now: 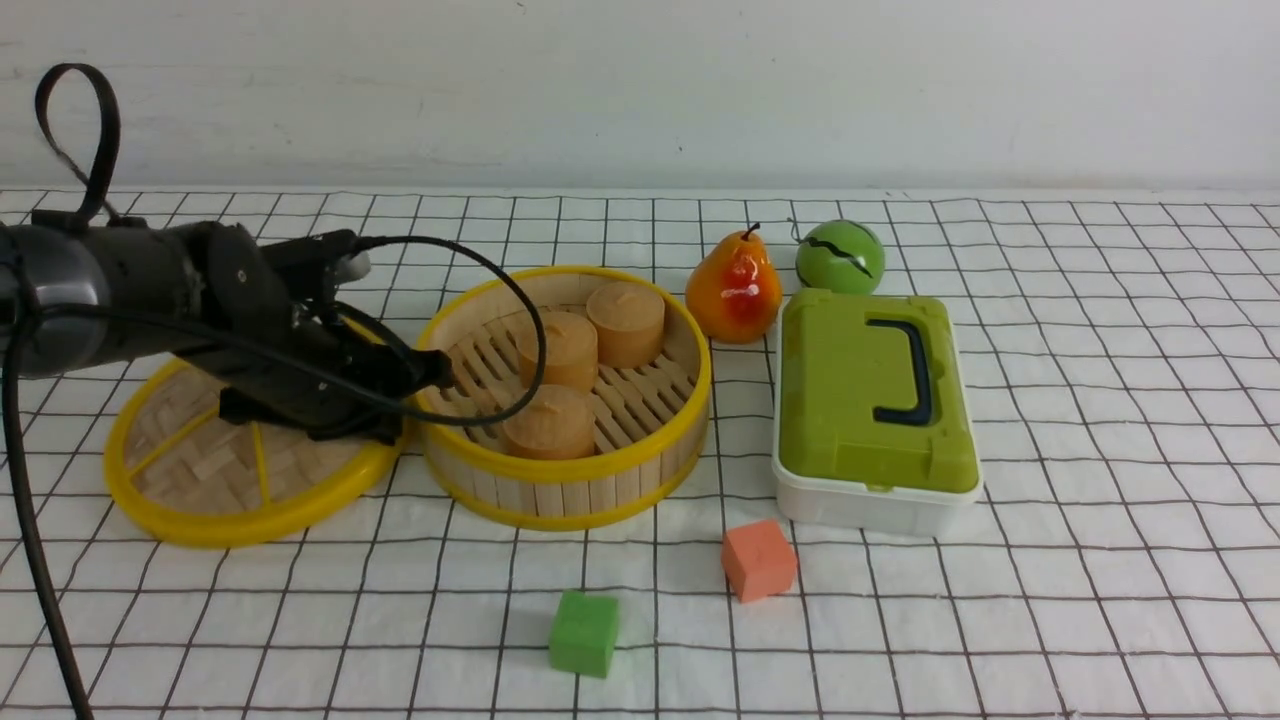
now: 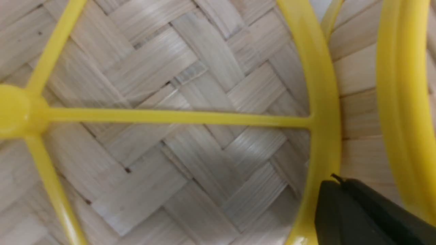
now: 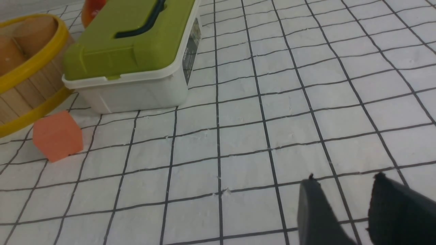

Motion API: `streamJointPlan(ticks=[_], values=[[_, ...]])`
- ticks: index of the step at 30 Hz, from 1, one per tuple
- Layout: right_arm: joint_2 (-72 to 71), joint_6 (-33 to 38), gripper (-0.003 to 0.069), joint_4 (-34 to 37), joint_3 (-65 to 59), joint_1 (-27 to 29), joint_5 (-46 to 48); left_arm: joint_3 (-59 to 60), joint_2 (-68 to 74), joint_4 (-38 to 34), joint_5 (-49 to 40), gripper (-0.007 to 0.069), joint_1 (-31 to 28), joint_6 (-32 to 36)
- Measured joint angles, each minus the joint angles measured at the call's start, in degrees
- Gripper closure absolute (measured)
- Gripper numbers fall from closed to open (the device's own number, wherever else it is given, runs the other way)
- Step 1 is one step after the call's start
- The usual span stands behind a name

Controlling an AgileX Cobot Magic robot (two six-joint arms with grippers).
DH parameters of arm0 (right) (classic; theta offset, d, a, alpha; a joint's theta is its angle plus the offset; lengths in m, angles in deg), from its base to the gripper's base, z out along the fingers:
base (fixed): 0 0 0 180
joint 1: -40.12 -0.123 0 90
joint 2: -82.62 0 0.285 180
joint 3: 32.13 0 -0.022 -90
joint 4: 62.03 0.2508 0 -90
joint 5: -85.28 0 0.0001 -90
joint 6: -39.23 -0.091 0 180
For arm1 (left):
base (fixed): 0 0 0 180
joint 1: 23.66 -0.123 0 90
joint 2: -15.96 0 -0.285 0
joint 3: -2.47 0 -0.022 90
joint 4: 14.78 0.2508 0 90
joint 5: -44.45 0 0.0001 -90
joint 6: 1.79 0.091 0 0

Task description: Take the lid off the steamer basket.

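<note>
Green cube (image 1: pixel 583 632) and orange cube (image 1: pixel 758 560) are seen nearest, on the checked cloth (image 1: pixel 1100 500). Behind them, the lid (image 1: pixel 200 470) is found off the steamer basket (image 1: pixel 600 470), just beside it on the left. It is partly covered by the left arm (image 1: pixel 100 290), stretched low across it. The left gripper (image 1: pixel 435 372) is seen with jaws pressed together at the lid's rim; the rim is not pinched. The right gripper (image 3: pixel 344 185), cut off by the frame, is held over the cloth with jaws spread.

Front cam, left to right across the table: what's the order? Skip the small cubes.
lid → steamer basket → pear → green-lidded box
</note>
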Motion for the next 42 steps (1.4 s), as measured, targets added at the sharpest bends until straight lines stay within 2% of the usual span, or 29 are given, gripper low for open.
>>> streamJointPlan(ticks=[5, 8, 12, 23, 31, 37, 42], values=[[0.0, 0.0, 0.0419, 0.0, 0.0, 0.0, 0.0, 0.0, 0.1, 5.0, -1.0, 0.0637, 0.0, -1.6], [0.0, 0.0, 0.0419, 0.0, 0.0, 0.0, 0.0, 0.0, -0.1, 10.1, -1.6, 0.0637, 0.0, -5.9], [0.0, 0.0, 0.0419, 0.0, 0.0, 0.0, 0.0, 0.1, -3.3, 10.8, -4.1, 0.0637, 0.0, -9.0], [0.0, 0.0, 0.0419, 0.0, 0.0, 0.0, 0.0, 2.1, -40.2, 7.7, -6.0, 0.0637, 2.8, -8.5], [0.0, 0.0, 0.0419, 0.0, 0.0, 0.0, 0.0, 18.0, -61.3, 6.5, -5.9, 0.0637, 2.8, -7.4], [0.0, 0.0, 0.0419, 0.0, 0.0, 0.0, 0.0, 28.5, -74.7, 8.8, -13.9, 0.0637, 2.8, -7.4], [0.0, 0.0, 0.0419, 0.0, 0.0, 0.0, 0.0, 30.9, -81.6, 10.8, -16.8, 0.0637, 2.8, -7.3]])
